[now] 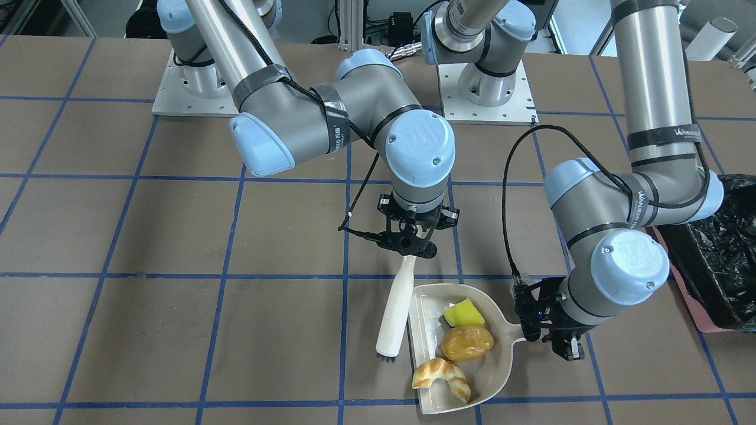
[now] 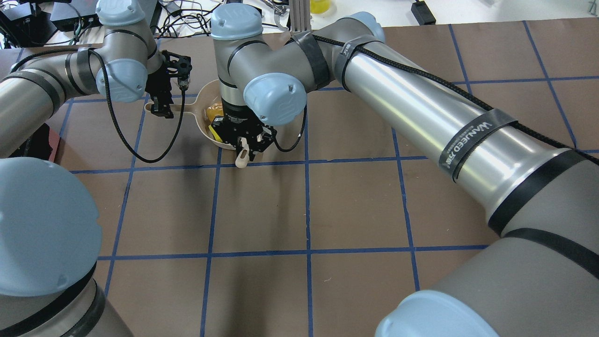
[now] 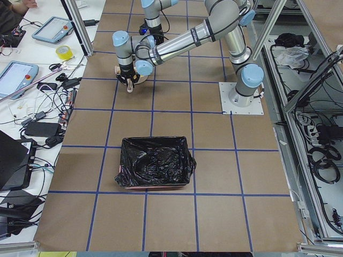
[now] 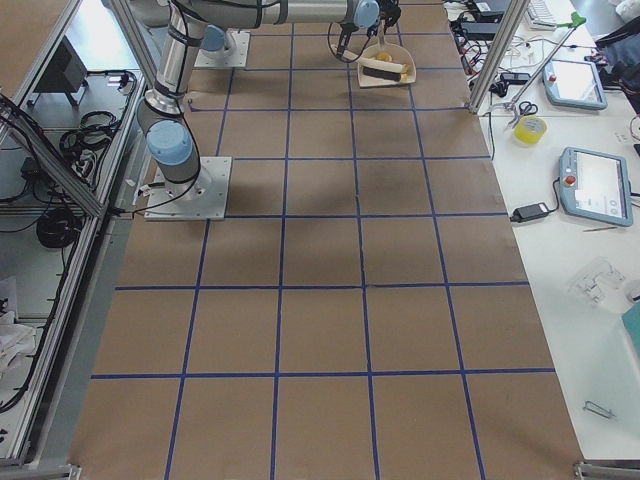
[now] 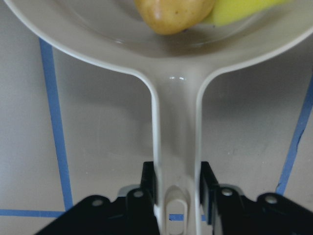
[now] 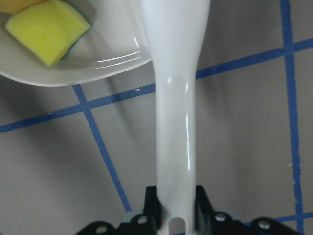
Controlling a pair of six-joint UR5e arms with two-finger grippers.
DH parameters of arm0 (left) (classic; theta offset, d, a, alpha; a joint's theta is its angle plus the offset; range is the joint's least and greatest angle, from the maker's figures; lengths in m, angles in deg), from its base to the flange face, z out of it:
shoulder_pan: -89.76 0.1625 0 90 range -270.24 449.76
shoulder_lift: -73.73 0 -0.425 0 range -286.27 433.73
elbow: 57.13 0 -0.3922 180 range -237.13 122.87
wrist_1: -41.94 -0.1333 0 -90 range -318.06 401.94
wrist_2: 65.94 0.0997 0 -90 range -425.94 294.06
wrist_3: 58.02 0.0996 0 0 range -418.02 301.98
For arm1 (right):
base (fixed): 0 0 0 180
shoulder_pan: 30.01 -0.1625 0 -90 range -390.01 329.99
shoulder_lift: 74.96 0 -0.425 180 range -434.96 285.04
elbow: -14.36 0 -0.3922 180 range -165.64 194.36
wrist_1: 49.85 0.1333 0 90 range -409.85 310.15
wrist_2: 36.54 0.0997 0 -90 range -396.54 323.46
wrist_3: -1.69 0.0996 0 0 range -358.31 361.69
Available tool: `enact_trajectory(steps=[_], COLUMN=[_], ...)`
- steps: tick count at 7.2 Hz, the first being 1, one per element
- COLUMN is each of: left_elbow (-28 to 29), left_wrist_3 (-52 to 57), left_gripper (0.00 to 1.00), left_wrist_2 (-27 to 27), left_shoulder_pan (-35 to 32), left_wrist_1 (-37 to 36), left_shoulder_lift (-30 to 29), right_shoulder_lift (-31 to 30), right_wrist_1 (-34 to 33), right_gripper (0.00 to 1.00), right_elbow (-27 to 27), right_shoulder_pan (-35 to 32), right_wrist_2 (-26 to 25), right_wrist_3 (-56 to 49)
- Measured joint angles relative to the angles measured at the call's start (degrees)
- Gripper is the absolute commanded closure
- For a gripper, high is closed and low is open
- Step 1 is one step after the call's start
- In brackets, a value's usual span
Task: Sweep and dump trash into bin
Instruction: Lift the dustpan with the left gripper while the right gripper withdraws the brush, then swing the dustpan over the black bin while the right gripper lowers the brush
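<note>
We see a dustpan (image 1: 499, 360) of smooth beige plastic, glossy enough to carry highlights along its handle. The brush (image 1: 394, 310) has a shiny white plastic handle and dark bristles. In the pan, the potato lump (image 1: 466, 343) is glossy brown, the wedge (image 1: 463, 313) matt and spongy-looking, the pastry (image 1: 440, 375) ridged with a slight sheen. The bin (image 1: 723, 260) is lined with crinkled, glossy black plastic film. The counter (image 1: 147, 330) looks like matt brown paper crossed by blue tape. The left pincer (image 5: 177, 188) and right pincer (image 6: 175, 200) are both matt black.
</note>
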Motion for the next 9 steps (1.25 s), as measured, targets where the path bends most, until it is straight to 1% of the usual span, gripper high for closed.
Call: enact_trajectory(steps=[2, 3, 4, 7, 9], left_elbow=[-0.4, -0.3, 0.0, 1.7, 3.9], left_wrist_3=[0.7, 1.3, 2.6, 10.7, 20.5], left_gripper=[1.00, 1.00, 1.00, 1.00, 1.00], left_wrist_2=[-4.9, -5.9, -6.3, -6.3, -6.3], left_shoulder_pan=[3.2, 4.3, 5.3, 10.4, 16.1], left_wrist_1=[0.4, 0.8, 1.8, 8.0, 12.1], left_shoulder_lift=[0.3, 0.7, 1.3, 4.8, 6.1], right_shoulder_lift=[-3.8, -5.5, -7.2, -13.4, -15.3], right_wrist_1=[6.1, 8.5, 9.7, 10.3, 10.1], right_gripper=[1.00, 1.00, 1.00, 1.00, 1.00], right_elbow=[-0.7, -2.1, -4.9, -13.7, -17.6], right_shoulder_pan=[5.7, 8.8, 11.9, 22.4, 29.3], right_wrist_2=[-2.1, -3.7, -5.2, -8.4, -11.6], right_wrist_3=[-6.9, -11.1, -15.7, -29.4, -38.2])
